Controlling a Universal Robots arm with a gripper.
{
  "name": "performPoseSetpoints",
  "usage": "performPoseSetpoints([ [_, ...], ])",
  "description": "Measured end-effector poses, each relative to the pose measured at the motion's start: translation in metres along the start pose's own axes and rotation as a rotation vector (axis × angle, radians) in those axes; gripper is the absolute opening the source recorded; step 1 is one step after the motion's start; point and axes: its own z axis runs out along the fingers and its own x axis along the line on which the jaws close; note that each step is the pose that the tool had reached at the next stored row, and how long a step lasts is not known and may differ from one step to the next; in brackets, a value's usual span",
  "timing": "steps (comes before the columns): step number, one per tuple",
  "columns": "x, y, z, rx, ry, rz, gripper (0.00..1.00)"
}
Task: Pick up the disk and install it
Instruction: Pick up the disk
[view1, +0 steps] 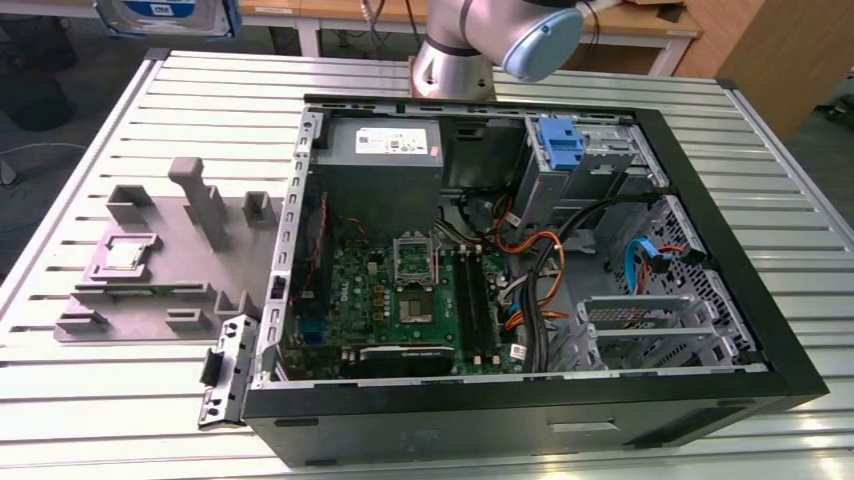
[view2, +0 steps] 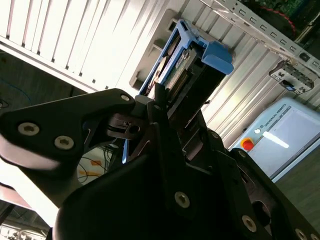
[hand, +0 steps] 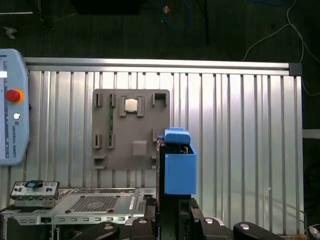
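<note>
While hanging well above desk (hand: 240, 125), gripper (hand: 175, 210) clamped tight on disk (hand: 180, 170); grey fixture plate (hand: 131, 150) beneath, apart.

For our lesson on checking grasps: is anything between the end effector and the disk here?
Nothing visible stands between them. In both wrist views the end effector is shut on the disk, which stands on edge between its fingers, with the slatted table behind it.

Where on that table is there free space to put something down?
The slatted table is bare on the near and far sides of the grey fixture tray. Inside the computer case, cables and the motherboard crowd everything. The end effector holds the disk.
</note>
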Motion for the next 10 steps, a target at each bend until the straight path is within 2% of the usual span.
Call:
performPoseSetpoints([
  [2, 0.0000, -0.0083, -0.0001, 0.0000, 0.0000, 0.000, 0.35],
  [10, -0.0003, -0.0341, -0.0005, -0.0001, 0.0000, 0.000, 0.35],
])
